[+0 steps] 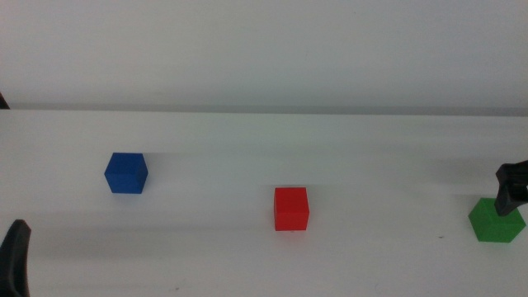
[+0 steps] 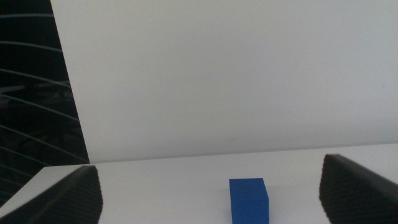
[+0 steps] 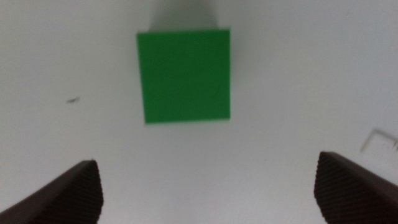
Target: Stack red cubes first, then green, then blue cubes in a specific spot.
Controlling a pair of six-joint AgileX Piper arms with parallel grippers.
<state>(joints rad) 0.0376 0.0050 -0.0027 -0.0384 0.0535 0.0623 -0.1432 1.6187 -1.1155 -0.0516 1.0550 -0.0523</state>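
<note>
The red cube (image 1: 291, 208) sits alone on the white table near the middle. Far to its left stands the blue cube (image 1: 125, 172), which also shows ahead of my left gripper (image 2: 211, 196) as the blue cube (image 2: 249, 199); that gripper is open and holds nothing. It waits raised at the left edge, left gripper (image 1: 15, 257). At the right edge the green cube (image 1: 497, 219) rests on the table. My right gripper (image 1: 511, 188) hangs just above it, open, the green cube (image 3: 184, 76) lying beyond its wide-spread jaws. The specific spot bears no mark that I can see.
A white wall rises behind the table's far edge (image 1: 264, 111). A dark slatted area (image 2: 31, 93) lies beyond the table on the left arm's side. A small dark speck (image 3: 73, 99) marks the tabletop near the green cube.
</note>
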